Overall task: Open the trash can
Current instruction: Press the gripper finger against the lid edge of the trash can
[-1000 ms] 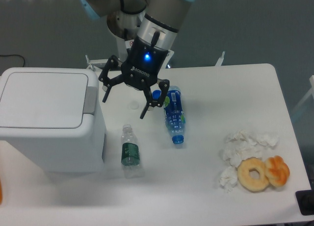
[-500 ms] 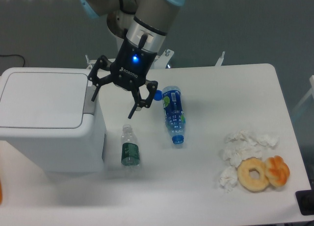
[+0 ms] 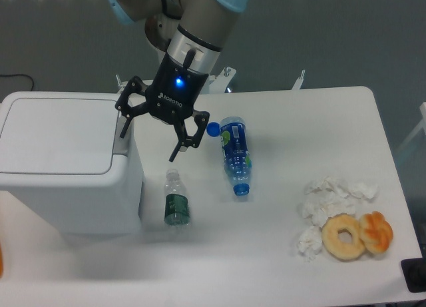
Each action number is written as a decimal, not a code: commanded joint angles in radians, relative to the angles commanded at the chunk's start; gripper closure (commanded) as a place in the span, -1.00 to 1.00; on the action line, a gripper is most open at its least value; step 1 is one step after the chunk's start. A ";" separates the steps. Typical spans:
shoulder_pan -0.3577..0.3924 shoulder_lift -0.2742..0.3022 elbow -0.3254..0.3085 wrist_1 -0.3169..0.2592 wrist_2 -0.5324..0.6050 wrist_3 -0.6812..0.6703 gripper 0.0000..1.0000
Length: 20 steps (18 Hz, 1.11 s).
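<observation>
White plastic makes up the trash can (image 3: 63,160), a big boxy bin that stands at the left end of the surface (image 3: 319,114), with its flat lid down and a grey tab (image 3: 122,135) on the lid's right edge. The black hand (image 3: 151,138) hangs just above and beside that right edge, its two fingers spread wide apart and holding nothing. One fingertip (image 3: 123,128) sits right over the grey tab, though it is hard to tell whether it touches; the other fingertip points down over the bare surface to the right of the bin. A blue light glows on the hand's body.

Just right of the trash can lies a small clear bottle (image 3: 176,202) with a dark green label, its cap end pointing away from the camera. Further right lies a blue bottle (image 3: 235,153) on its side, and a loose blue cap (image 3: 213,128) rests just beside its far end. Well apart, near the right front corner, a heap of crumpled white tissues (image 3: 329,202) sits next to a doughnut (image 3: 344,236) and a small orange pastry (image 3: 377,232), the two touching.
</observation>
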 joint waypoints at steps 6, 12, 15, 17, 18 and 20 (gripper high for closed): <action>0.000 -0.005 -0.002 0.000 0.000 0.002 -1.00; 0.000 -0.003 -0.008 0.000 0.003 0.003 -1.00; 0.000 -0.003 -0.011 0.000 0.003 0.003 -1.00; 0.000 -0.003 -0.011 0.000 0.003 0.003 -1.00; 0.000 -0.003 -0.014 0.000 0.003 0.006 -1.00; 0.002 -0.003 -0.014 0.000 0.003 0.008 -1.00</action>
